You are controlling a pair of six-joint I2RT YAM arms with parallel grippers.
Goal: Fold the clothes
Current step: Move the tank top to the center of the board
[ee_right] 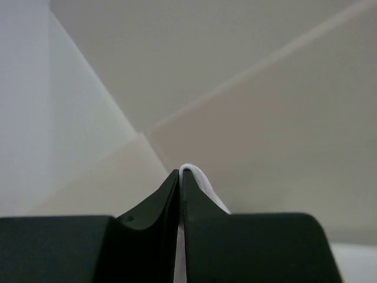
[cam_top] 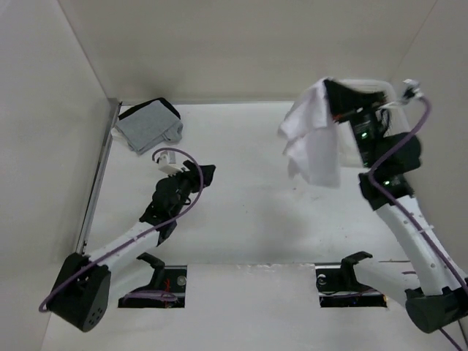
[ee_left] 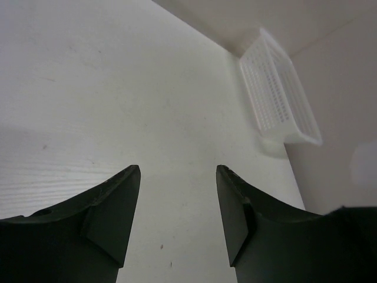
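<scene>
The right end effector (ee_right: 179,175) is pinched shut on the white T-shirt (cam_top: 314,146), which hangs from it toward six o'clock above the surface (cam_top: 263,219). The left end effector (ee_left: 178,177) stands open, well apart at nine o'clock.

— Where's the T-shirt (cam_top: 313,142)?
— Far right, hanging above the table (cam_top: 248,212) from the right gripper (ee_right: 179,175).
— And the other garment (cam_top: 148,126)?
— Far left corner, behind the left gripper (ee_left: 177,172).
</scene>
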